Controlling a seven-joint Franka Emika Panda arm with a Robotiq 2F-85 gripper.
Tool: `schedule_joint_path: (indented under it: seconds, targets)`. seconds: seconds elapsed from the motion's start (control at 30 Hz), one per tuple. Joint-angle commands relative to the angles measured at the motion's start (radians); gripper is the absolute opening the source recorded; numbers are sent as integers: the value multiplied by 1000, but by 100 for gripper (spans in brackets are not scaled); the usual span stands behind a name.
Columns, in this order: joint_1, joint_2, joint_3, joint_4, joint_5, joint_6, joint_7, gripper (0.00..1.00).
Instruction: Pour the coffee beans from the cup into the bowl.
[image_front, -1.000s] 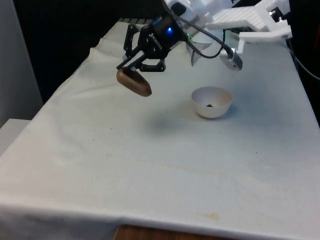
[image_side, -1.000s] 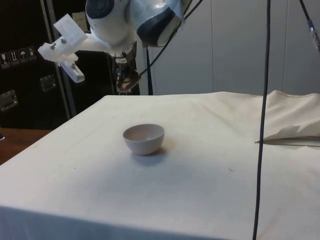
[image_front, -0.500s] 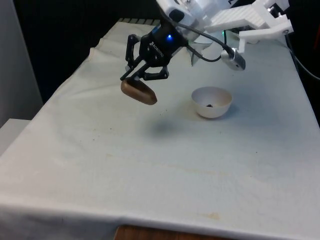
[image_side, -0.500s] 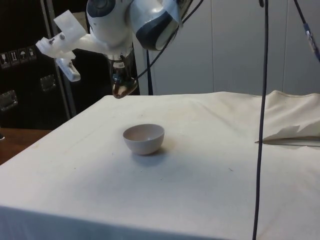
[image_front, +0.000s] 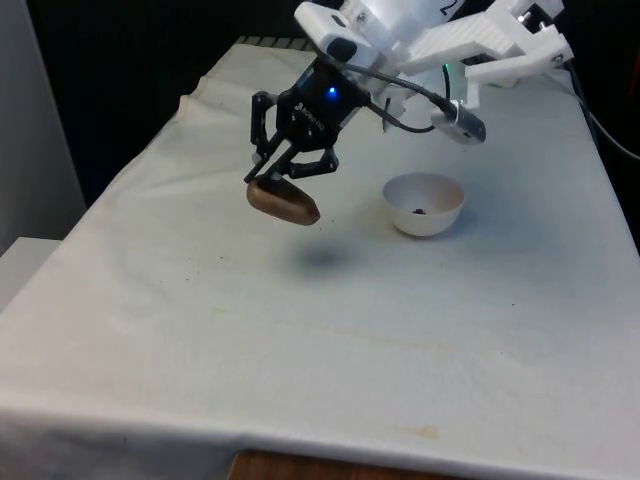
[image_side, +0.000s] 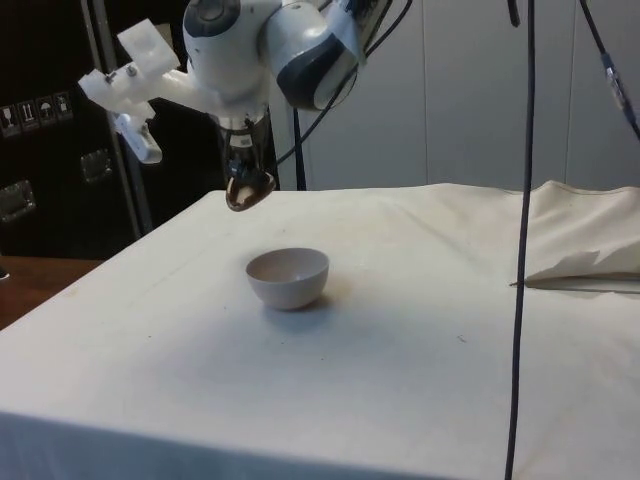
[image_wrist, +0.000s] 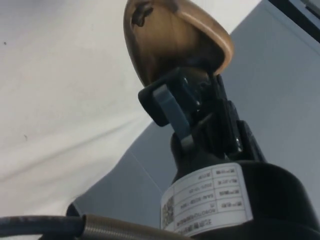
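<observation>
1. Cup (image_front: 283, 199) hangs in the air, brown and wooden-looking, pinched at its rim between the fingers (image_wrist: 169, 107) of the black gripper (image_front: 287, 180); its body lies tilted on its side directly below the fingertips, clear of the table (image_front: 300, 330).
2. Wrist view shows the cup (image_wrist: 170, 40) at the fingertips, one finger inside the rim and one outside, pressed together on the wall.
3. Bowl (image_front: 424, 203), white, stands on the cloth beside the gripper, towards the front view's right and lower than it, apart from the cup; a few dark coffee beans (image_front: 419, 210) lie in its bottom.
4. Side view places the cup (image_side: 247, 189) above and just behind the bowl (image_side: 288, 277), not over its opening as far as the front view tells.
5. Count: one cup, one bowl, one gripper; the beans are too small to number.
6. Arm (image_front: 400, 25), white, reaches in from the far end of the table, its wrist bent so the gripper (image_side: 245, 170) points down and slants towards the front view's left.
</observation>
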Motion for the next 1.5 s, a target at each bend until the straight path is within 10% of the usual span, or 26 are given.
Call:
schedule_joint_path:
  seconds: [0.0, 0.23, 0.47, 0.5, 0.8, 0.83, 1.07, 1.1, 1.13, 1.4, 1.47]
  targets:
    - [-12, 4, 5, -4, 19, 27, -21, 0]
    - [-1, 20, -24, -1, 46, 55, -44, 0]
    - [-16, 39, -33, -6, 104, 106, -116, 0]
    - [-2, 38, -43, -1, 92, 90, -99, 0]
    - [-17, 56, -53, -6, 196, 139, -214, 0]
    - [-3, 55, -65, -1, 187, 126, -200, 0]
    - [-20, 65, -61, -7, 280, 159, -300, 0]
    - [-4, 63, -74, -1, 263, 143, -278, 0]
    - [-20, 66, -62, -7, 292, 161, -311, 0]
    - [-9, 75, -79, -1, 378, 163, -394, 0]
    - [-24, 83, -67, 0, 414, 178, -433, 0]
